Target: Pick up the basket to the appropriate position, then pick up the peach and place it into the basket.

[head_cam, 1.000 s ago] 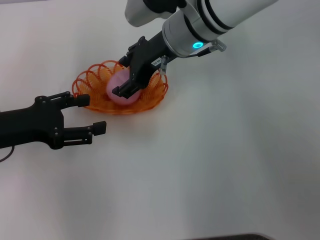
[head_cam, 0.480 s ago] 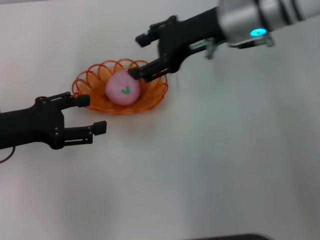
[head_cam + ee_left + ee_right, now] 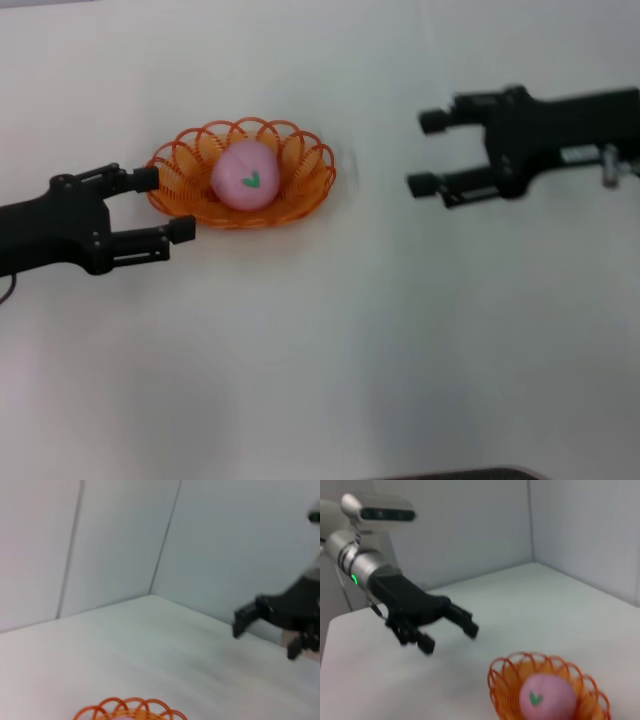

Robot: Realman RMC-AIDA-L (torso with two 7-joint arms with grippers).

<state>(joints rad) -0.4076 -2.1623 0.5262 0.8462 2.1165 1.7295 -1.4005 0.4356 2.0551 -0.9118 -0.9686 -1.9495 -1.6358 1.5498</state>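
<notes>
Seated in the middle of the basket (image 3: 241, 187): the peach (image 3: 245, 175), pink, green leaf mark turned up toward the head camera. Standing flat on the white table (image 3: 330, 340), orange wire loops ringing the fruit on every side. Just beside the basket's left edge: the left gripper (image 3: 163, 205), black, fingers spread wide, one fingertip at the scalloped rim near the far-left loops, the other a little nearer the robot and apart from the wire; holding nothing. Well to the right of the basket, clear of it: the right gripper (image 3: 427, 153), also black, fingers parted wide and empty, tips pointed back toward the basket, slightly blurred.

From the right wrist view: basket (image 3: 547, 692) and peach (image 3: 546, 696) low in front, leaf mark facing the lens, with the left gripper (image 3: 451, 631) beyond the basket, fingers spread, at the end of a silver-and-white arm showing a green light. From the left wrist view: only the top loops of the basket (image 3: 131, 709) showing, peach barely visible, and the right gripper (image 3: 267, 632) far past it against pale walls (image 3: 100, 540), blurred.
</notes>
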